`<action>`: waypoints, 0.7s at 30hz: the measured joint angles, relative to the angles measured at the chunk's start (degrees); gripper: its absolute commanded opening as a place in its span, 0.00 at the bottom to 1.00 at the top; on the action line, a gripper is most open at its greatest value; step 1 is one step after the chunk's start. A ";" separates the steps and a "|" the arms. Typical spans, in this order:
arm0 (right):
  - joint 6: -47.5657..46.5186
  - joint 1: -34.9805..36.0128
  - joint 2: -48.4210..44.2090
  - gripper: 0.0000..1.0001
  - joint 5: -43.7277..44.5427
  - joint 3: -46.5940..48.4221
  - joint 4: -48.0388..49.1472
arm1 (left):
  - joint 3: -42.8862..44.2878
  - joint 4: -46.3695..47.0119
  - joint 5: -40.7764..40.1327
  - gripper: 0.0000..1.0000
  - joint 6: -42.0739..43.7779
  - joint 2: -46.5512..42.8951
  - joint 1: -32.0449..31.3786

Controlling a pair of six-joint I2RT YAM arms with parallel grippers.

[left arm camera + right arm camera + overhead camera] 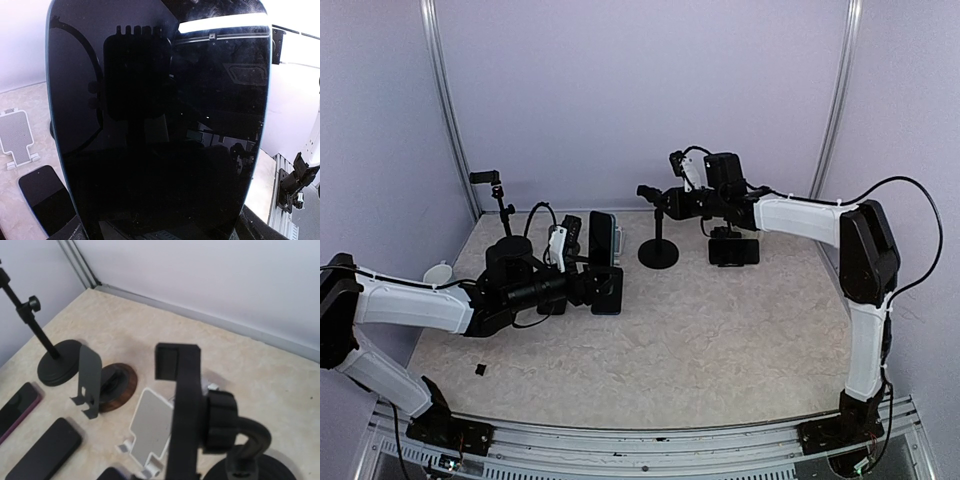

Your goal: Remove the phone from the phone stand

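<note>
A black phone (603, 238) stands upright at my left gripper (600, 284), which is fairly wide open, holding its lower end. In the left wrist view the phone's dark screen (160, 125) fills almost the whole frame and hides the fingers. The black phone stand (658, 254) has a round base and a clamp head. My right gripper (662, 200) is at that head and seems to grip it. In the right wrist view the empty clamp (184, 410) rises close in front of the camera. The right fingers themselves do not show.
A second phone (733, 250) rests sideways on another small stand right of the stand. On the left are a thin pole stand (57, 362), a grey plate stand on a wooden disc (117, 387), a white stand (150, 422) and two flat phones (45, 450). A white stand (17, 135) and a black phone (45, 197) lie beside the held phone.
</note>
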 measured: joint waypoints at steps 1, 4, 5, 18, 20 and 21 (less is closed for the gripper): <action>0.00 -0.11 0.44 0.00 0.04 0.63 -0.02 | -0.02 -0.02 -0.15 0.42 -0.02 0.00 0.02; 0.04 -0.33 1.46 0.00 0.39 1.99 -0.33 | -0.02 0.02 -0.50 0.42 -0.13 0.00 0.17; 0.07 -0.39 1.60 0.00 0.42 2.14 -0.35 | -0.02 -0.02 -0.61 0.42 -0.15 0.02 0.22; 0.33 -0.46 1.57 0.61 0.11 2.19 0.00 | 0.68 -0.24 -2.45 0.42 -1.03 3.17 0.26; 0.39 -0.46 1.29 0.68 -0.11 2.14 0.00 | 1.20 -0.52 -2.89 0.42 -1.38 3.82 0.26; 0.26 -0.46 0.96 0.72 -0.15 2.05 0.02 | 1.38 -0.52 -3.15 0.42 -1.44 4.04 0.26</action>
